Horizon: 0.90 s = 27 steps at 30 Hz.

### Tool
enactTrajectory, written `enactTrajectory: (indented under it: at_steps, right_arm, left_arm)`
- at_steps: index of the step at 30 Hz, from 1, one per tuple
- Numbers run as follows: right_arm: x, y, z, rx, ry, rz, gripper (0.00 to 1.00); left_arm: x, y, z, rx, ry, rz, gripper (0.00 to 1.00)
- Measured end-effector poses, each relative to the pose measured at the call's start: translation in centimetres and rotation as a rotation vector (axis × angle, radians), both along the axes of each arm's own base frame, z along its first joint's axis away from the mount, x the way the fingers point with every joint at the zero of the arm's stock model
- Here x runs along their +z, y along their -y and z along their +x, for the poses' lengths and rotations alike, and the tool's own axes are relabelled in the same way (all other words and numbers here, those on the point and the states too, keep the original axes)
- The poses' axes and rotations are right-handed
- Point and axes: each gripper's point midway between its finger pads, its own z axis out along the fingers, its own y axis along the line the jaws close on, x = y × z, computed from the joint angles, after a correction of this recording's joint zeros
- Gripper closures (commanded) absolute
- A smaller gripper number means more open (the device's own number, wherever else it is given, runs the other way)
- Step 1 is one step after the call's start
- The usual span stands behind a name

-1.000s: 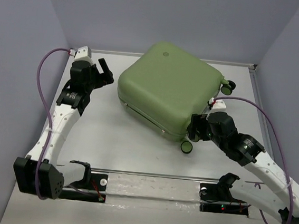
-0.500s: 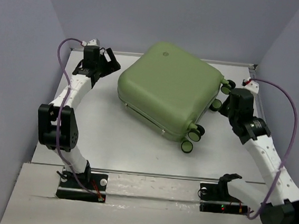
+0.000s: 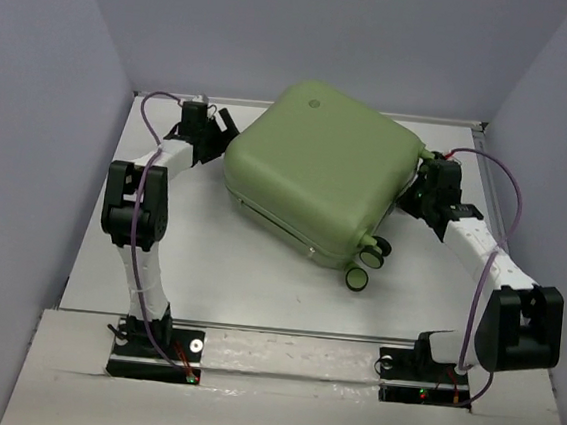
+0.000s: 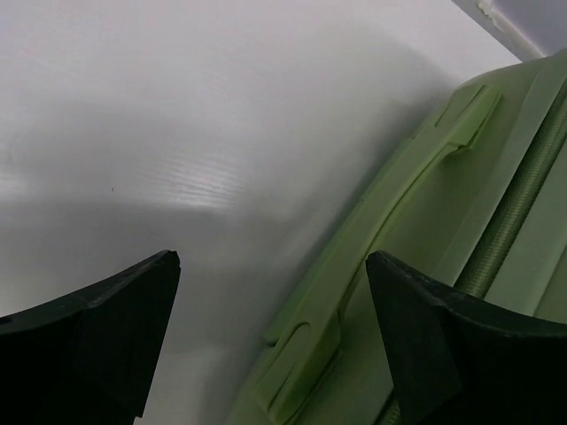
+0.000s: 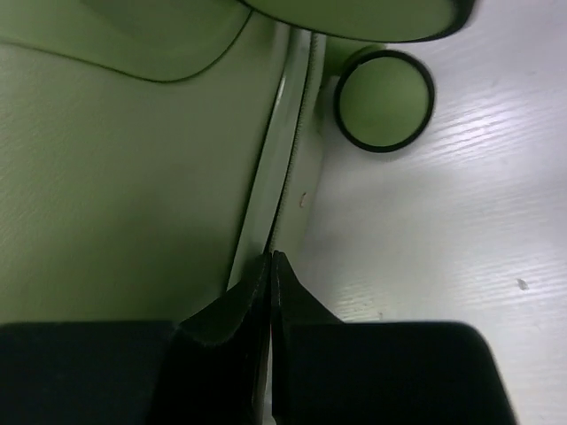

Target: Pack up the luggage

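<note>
The suitcase (image 3: 318,166) lies flat and closed on the table (image 3: 208,266), set toward 12 o'clock from the arms. Its shell looks rigid, smooth and rounded, so it is probably slippery and far too broad to pinch. The moulded side handle (image 4: 390,190) at its 10 o'clock edge seems the best hold. The left gripper (image 3: 216,131) waits there with its jaws spread wide. At 3 o'clock, near a wheel (image 5: 383,99), the right gripper (image 5: 269,261) is pressed closed, its tips at the zipper seam (image 5: 288,133).
</note>
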Motion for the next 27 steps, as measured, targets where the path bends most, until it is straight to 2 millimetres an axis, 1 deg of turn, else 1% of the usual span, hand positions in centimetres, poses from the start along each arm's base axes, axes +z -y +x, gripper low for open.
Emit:
enactTrajectory:
  at_steps: [1,3,6,8,10,12,13,14,15,16,18,19,20,21,22,24,25,27]
  right_arm:
    - [-0.6,-0.5,0.5,0.013,-0.008,0.019,0.93]
    - [-1.7,-1.3,1.3,0.038,-0.036,0.048,0.93]
    - [-1.6,-1.4,3.0,0.045,-0.029,0.061,0.93]
    - [-1.4,-1.3,4.4,0.052,-0.022,0.051,0.93]
    - [-1.4,-1.6,6.0,0.075,-0.027,0.031,0.93]
    - [-1.3,-2.3,8.5,0.111,-0.02,0.019,0.92]
    - [-1.0,-2.9,9.9,0.134,-0.014,0.013,0.91]
    - [-1.0,-3.5,11.1,0.151,-0.013,0.01,0.9]
    - [-1.2,-4.2,12.3,0.168,-0.007,0.01,0.89]
    - [-1.0,-5.0,13.6,0.194,0.002,0.015,0.85]
    - [-0.5,-7.1,16.7,0.253,0.032,0.047,0.77]
    - [-0.3,-8.5,18.2,0.292,0.052,0.081,0.66]
    - [-0.1,-9.9,19.5,0.329,0.066,0.112,0.59]
    - [-0.1,-10.8,20.5,0.348,0.082,0.132,0.5]
    - [0.1,-12.2,21.6,0.381,0.096,0.166,0.36]
    - [0.8,-14.4,23.4,0.428,0.122,0.241,0.24]
    - [1.2,-15.8,24.3,0.456,0.137,0.296,0.13]
    - [2.8,-17.9,24.8,0.504,0.16,0.366,0.07]
  left_arm:
    - [-0.3,0.2,-0.2,0.015,0.016,-0.022,0.01]
    - [-1.4,0.3,-1.5,0.052,0.015,-0.07,0.01]
    - [-1.8,0.3,-3.7,0.111,0.028,-0.13,0.01]
    - [-2.0,-0.1,-5.6,0.163,0.041,-0.126,0.01]
    - [-2.0,-1.0,-7.3,0.216,0.057,-0.107,0.01]
    - [-1.9,-2.2,-9.8,0.271,0.07,-0.082,0.01]
    - [-2.2,-2.7,-11.3,0.297,0.068,-0.068,0.01]
    - [-2.1,-3.1,-12.3,0.31,0.075,-0.057,0.01]
    - [-1.9,-3.4,-13.9,0.323,0.085,-0.042,0.01]
    - [-2.0,-3.7,-15.3,0.333,0.089,-0.03,0.01]
    - [-1.8,-3.6,-17.9,0.33,0.105,-0.014,0.01]
    - [-2.1,-3.3,-19.5,0.314,0.106,-0.004,0.01]
    - [-2.0,-2.8,-21.0,0.289,0.108,0.006,0.01]
    - [-1.8,-2.4,-21.8,0.268,0.117,0.009,0.01]
    - [-1.8,-2.0,-23.0,0.247,0.122,0.022,0.01]
    - [-1.8,-0.9,-24.9,0.191,0.129,0.031,0.01]
    - [-2.0,-0.2,-26.2,0.154,0.125,0.03,0.01]
    - [-1.7,0.9,-27.9,0.097,0.138,0.014,0.01]
